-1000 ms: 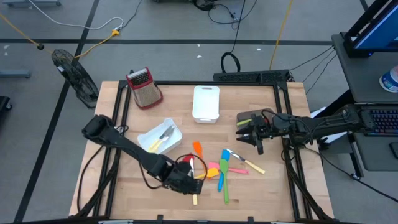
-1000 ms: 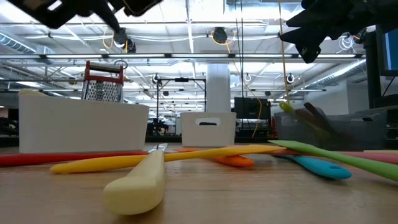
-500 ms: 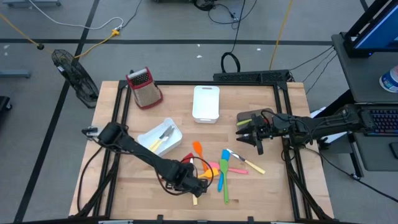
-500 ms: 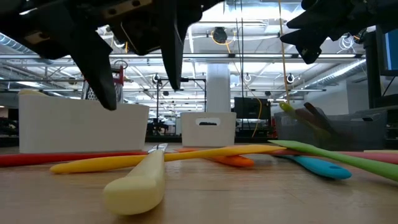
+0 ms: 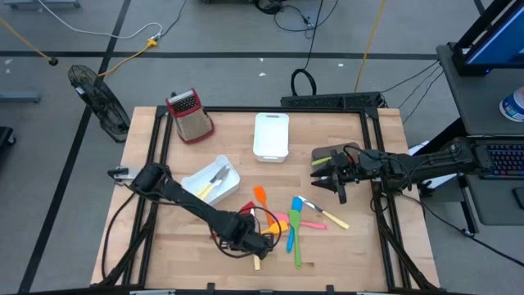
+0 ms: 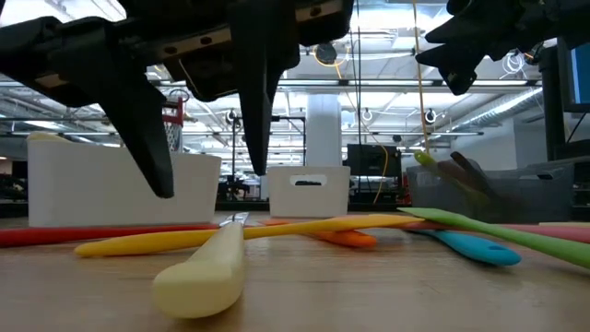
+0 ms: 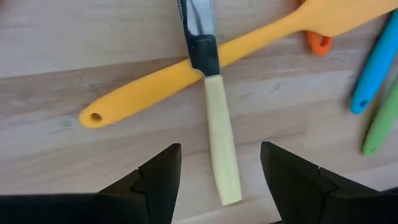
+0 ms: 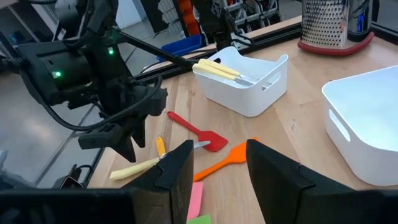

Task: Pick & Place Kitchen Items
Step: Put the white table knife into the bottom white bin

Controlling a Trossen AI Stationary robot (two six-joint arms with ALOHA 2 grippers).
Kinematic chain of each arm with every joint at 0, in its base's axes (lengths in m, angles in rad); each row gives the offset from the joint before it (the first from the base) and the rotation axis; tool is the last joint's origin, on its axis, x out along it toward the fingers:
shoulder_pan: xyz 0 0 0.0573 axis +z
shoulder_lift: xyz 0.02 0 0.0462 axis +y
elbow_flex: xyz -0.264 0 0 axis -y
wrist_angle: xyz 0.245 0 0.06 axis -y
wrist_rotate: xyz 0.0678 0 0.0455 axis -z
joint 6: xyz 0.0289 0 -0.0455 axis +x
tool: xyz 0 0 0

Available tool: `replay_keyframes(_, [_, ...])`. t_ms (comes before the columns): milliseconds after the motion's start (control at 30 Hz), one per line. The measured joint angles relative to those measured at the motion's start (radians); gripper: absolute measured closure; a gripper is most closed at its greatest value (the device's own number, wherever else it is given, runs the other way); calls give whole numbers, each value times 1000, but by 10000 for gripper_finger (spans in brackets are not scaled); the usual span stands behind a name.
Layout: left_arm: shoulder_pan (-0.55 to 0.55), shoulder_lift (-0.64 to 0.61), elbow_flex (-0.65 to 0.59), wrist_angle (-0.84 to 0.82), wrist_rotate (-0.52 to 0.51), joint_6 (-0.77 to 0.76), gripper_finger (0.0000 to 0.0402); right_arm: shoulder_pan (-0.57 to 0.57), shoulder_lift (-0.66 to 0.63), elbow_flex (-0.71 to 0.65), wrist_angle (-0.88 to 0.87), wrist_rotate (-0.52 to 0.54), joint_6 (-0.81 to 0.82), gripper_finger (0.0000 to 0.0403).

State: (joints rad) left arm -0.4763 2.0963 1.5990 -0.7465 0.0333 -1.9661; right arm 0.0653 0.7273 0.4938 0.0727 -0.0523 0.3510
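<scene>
Left pincer (image 7: 221, 177) hangs over the cream-handled knife (image 7: 214, 118), fingers apart either side, gripping nothing. Knife lies on the desk (image 7: 56, 37) across the yellow spatula (image 7: 205, 59). Right pincer (image 5: 327, 174) waits, parted, empty.

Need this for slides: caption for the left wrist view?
Left pincer open above a cream-handled knife lying across a yellow spatula.

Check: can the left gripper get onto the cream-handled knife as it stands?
Probably yes. The left gripper hovers open over the cream-handled knife, handle bare between its fingers; the blade lies over the yellow spatula.
</scene>
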Motion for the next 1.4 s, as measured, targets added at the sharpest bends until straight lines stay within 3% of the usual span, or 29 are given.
replay_keyframes(600, [6, 98, 5, 71, 50, -34, 176, 0, 0, 0, -9, 3, -1, 261])
replay_keyframes(1033, [3, 105, 3, 57, 41, -104, 176, 0, 0, 0, -18, 3, 2, 261])
replay_keyframes(1400, [3, 105, 1, 55, 45, -51, 176, 0, 0, 0, -18, 3, 2, 261])
